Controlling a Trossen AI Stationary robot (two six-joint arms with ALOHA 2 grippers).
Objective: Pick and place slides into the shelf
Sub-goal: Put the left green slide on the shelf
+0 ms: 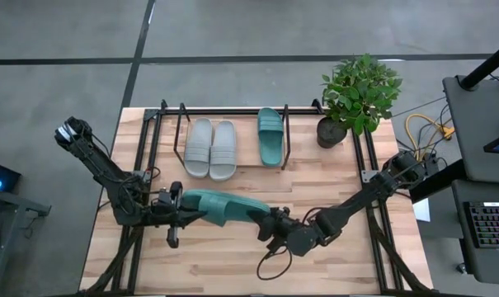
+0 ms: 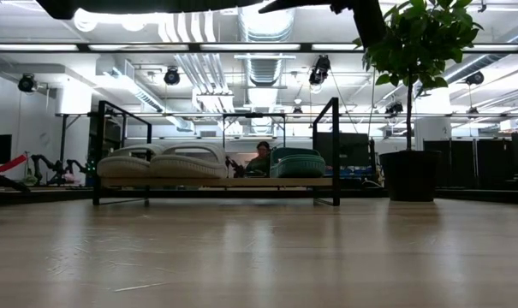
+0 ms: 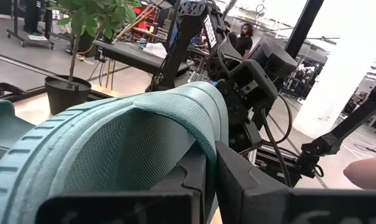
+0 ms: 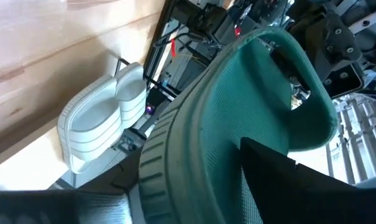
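Teal slide [image 1: 220, 206] is hanging between both hands above the worktop [image 1: 233, 268].
Left hand [image 1: 185, 213] and right hand [image 1: 270, 223] are each clamping an end; uneven pulling risks dropping it short of the shelf [image 1: 167, 136].

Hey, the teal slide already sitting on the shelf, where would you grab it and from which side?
Probably by its wide strap, coming straight down from above. The teal slide on the shelf lies flat, sole down, and its strap arches clear of the footbed, so a finger could slip under it. The shelf has black side rails close beside it, and the grey pair sits on its other side, so a side approach looks cramped.
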